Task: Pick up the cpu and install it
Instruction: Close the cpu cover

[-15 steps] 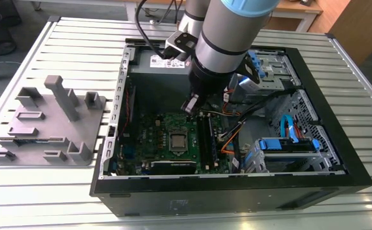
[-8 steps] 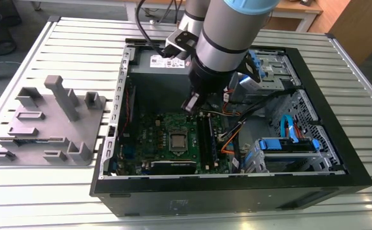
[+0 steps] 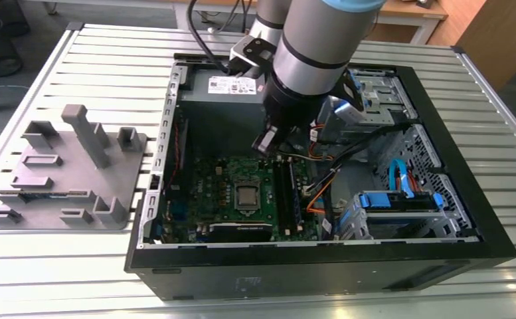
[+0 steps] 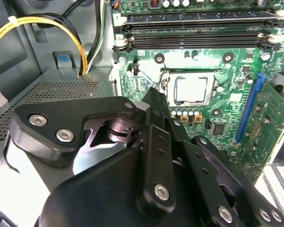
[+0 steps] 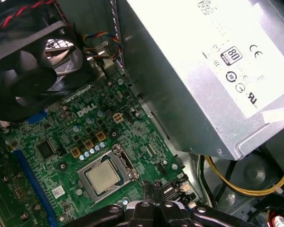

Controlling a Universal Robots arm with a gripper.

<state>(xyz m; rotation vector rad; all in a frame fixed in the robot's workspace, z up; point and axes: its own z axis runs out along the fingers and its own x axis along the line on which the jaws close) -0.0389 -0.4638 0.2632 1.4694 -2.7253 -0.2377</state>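
Observation:
The cpu [image 3: 246,194] is a small square chip with a shiny silver top. It lies flat in the socket in the middle of the green motherboard [image 3: 204,193], inside the open computer case. Both wrist views show the cpu [image 4: 191,89] [image 5: 102,176] seated within the socket frame. My gripper [image 3: 267,143] hangs inside the case above the board, between the socket and the power supply. The black fingertips [image 4: 154,94] [image 5: 157,185] meet at a point with nothing between them. They are clear of the cpu.
The silver power supply [image 5: 203,71] sits close beside the gripper, with yellow cables [image 4: 47,23] running by it. A black fan [image 5: 23,71] and memory slots [image 4: 199,28] flank the socket. A grey holder tray [image 3: 63,173] lies on the exterior view's left, blue drive bays [image 3: 400,203] on the exterior view's right.

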